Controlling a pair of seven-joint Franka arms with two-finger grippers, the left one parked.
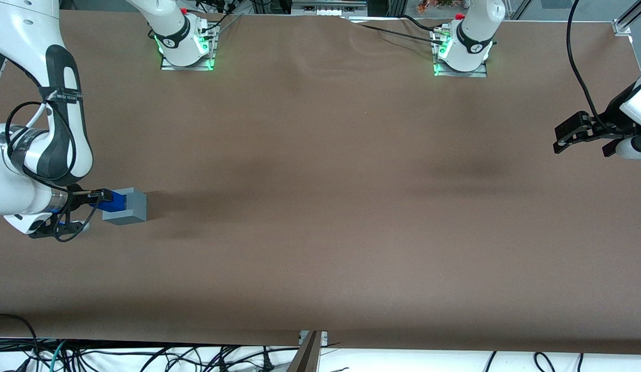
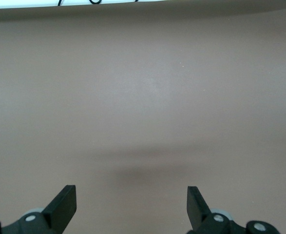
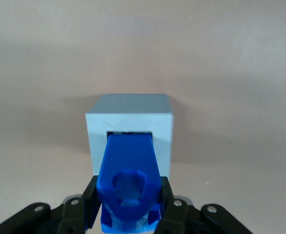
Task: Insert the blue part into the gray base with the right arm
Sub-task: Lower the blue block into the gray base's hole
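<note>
The gray base (image 1: 127,206) hangs above the brown table toward the working arm's end, its square recess turned up toward my gripper. My right gripper (image 1: 95,197) is shut on the blue part (image 1: 112,202), held well above the table. In the right wrist view the blue part (image 3: 129,185) sits clamped between the black fingers (image 3: 89,202), and its leading end is inside the recess of the gray base (image 3: 129,129). The knobbed end of the part faces the wrist camera.
The two arm mounts (image 1: 186,49) with green lights stand at the table edge farthest from the front camera. Cables (image 1: 145,359) lie below the table's near edge. The left wrist view shows only brown table (image 2: 143,97).
</note>
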